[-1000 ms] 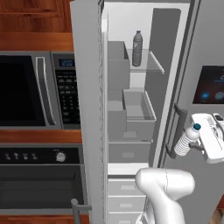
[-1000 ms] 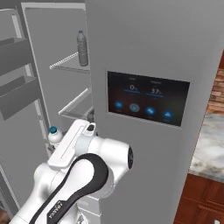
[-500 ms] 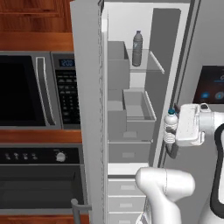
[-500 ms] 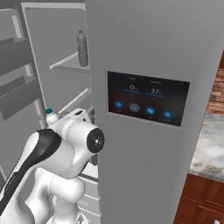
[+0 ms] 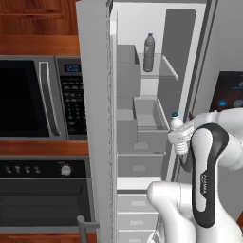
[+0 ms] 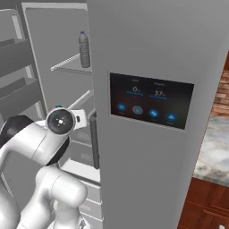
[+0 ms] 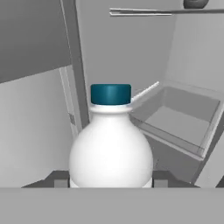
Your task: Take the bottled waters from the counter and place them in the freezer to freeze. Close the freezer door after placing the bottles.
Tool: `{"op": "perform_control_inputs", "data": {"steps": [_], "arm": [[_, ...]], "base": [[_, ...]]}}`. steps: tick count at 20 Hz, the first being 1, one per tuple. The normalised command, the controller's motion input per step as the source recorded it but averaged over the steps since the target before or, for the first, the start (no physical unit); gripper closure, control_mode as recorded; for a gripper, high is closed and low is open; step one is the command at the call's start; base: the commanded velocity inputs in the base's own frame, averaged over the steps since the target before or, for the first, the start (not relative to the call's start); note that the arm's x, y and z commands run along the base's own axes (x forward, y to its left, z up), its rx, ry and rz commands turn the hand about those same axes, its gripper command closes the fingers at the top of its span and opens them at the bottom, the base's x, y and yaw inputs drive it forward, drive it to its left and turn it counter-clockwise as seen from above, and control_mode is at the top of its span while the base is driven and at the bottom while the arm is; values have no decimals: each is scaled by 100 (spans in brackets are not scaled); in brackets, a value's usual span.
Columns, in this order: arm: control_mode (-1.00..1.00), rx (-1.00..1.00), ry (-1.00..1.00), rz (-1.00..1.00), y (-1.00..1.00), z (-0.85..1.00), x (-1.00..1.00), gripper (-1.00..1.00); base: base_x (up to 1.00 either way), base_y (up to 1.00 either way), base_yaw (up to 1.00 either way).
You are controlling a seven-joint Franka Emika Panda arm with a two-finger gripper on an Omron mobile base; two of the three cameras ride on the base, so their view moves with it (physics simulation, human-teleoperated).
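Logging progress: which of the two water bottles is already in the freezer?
The darker grey bottle, upright on the upper glass shelf; the whitish bottle is in the pincer.

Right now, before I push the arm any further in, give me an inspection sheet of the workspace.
Surface: glass shelf high in the open freezer, grey drawer below it.
Job's things: darker bottle stands upright on the glass shelf; whitish bottle, blue cap up, is in the gripper at the freezer opening, near the grey drawer. Freezer door stands open.
Clutter: nothing seen.
Grippers: gripper shut on the whitish bottle, a finger pad on either side.
Cables: nothing seen.
Surroundings: microwave and oven left of the door; dispenser screen on the other door; marble counter to the right.
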Motion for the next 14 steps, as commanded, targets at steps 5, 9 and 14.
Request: {"op": "perform_control_inputs", "data": {"steps": [5, 9, 14], "arm": [[-100, 8, 6, -36, 17, -58, 2, 100], [-100, 13, 0, -35, 14, -39, 11, 100], [-100, 1, 1, -21, 42, -52, 2, 100]], "base": [[0, 0, 0], [0, 0, 0], [0, 0, 0]]}}
